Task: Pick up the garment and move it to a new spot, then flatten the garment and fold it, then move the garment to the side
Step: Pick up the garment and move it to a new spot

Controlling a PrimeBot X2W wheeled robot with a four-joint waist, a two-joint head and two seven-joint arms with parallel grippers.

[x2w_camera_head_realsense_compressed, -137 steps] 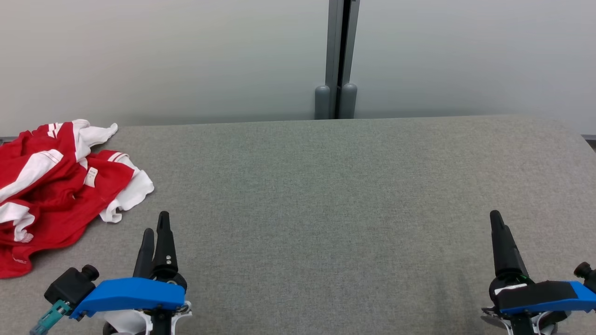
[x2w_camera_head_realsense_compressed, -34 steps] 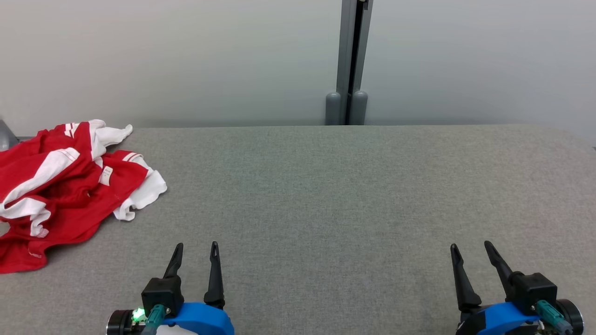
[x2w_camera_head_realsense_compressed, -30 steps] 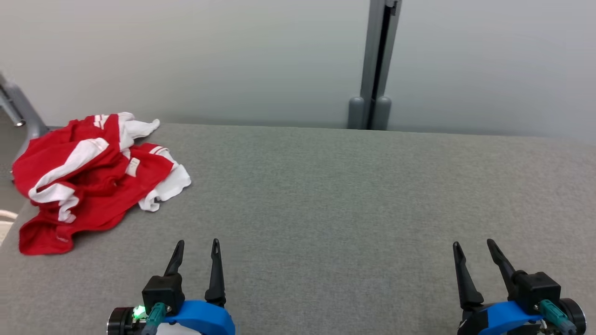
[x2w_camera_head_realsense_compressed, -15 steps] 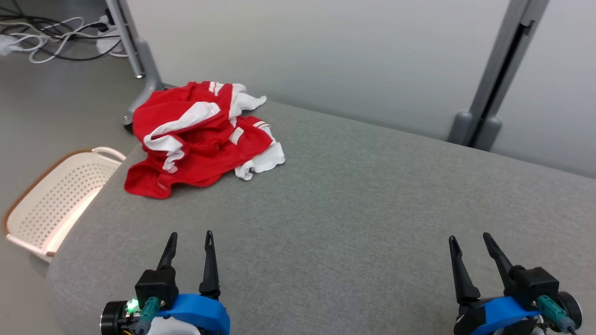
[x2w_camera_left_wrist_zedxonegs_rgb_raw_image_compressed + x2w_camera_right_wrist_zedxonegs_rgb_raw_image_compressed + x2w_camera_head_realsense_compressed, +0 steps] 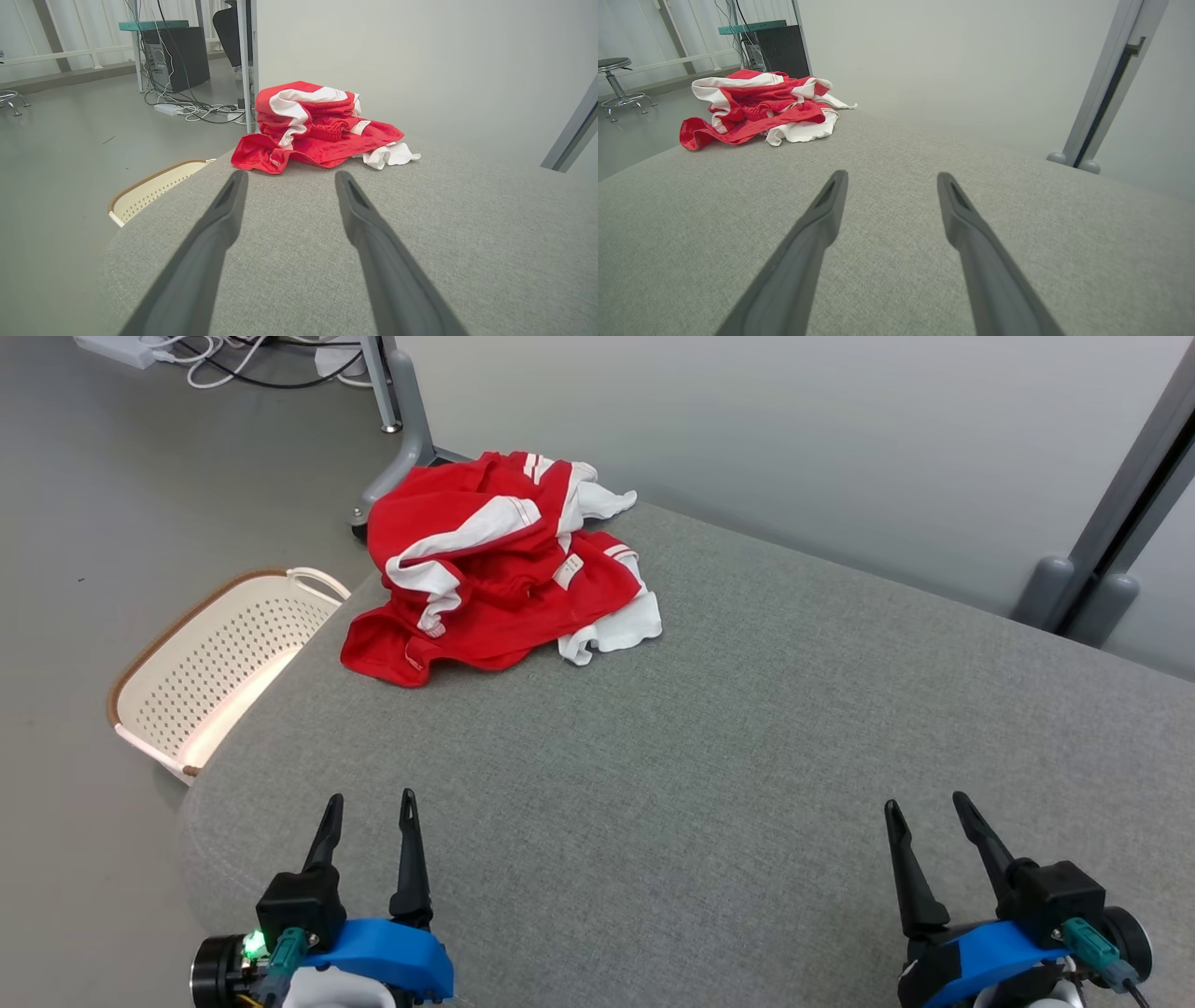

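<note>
While both arms idle over the near edge of the grey surface point(image 5: 709, 747), the red-and-white garment point(image 5: 495, 579) lies crumpled at the far left corner, one hem reaching the left edge. A small white sewn-in tag point(image 5: 567, 571) faces up near its middle, print too small to read. Left gripper point(image 5: 370, 796): fingers spread, empty, well apart from the garment. Right gripper point(image 5: 925, 799): fingers spread, empty, towards the right end. A perforated cream basket point(image 5: 224, 653) sits on the floor point(image 5: 84, 523) just off the left edge.
</note>
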